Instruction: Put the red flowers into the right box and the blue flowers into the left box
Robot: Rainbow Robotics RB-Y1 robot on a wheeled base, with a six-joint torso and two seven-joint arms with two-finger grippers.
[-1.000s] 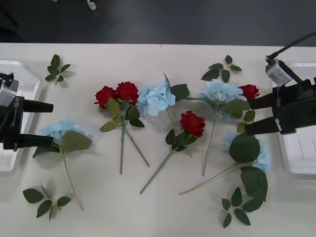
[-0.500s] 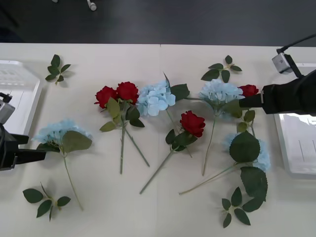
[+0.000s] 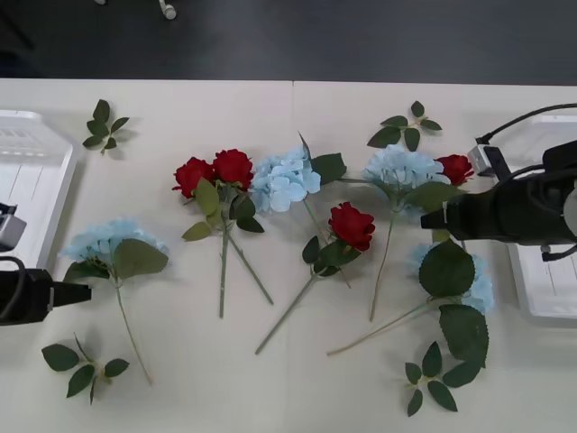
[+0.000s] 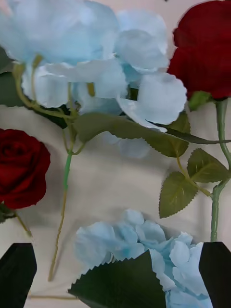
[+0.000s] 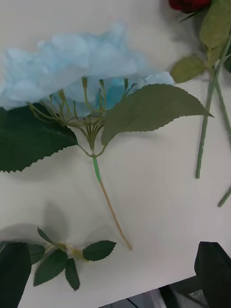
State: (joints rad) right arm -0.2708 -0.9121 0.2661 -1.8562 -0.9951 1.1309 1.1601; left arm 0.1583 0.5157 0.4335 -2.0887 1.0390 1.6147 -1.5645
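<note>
Red flowers lie on the table: a pair left of centre, one in the middle, and one at the right, which is also in the right wrist view. Blue flowers lie at the left, centre, right and lower right. My right gripper is open, hovering between the two right blue heads beside the right rose's stem. My left gripper is open just below the left blue flower. The left box and right box sit at the table's ends.
Loose leaf sprigs lie at the far left, front left, far right and front right. Large green leaves cover part of the lower right blue head. The table's far edge borders dark floor.
Both wrists have turned, so each gripper's fingers now line up in the front view. The right gripper slid left and down toward the blue heads; the left drew back toward the front left.
</note>
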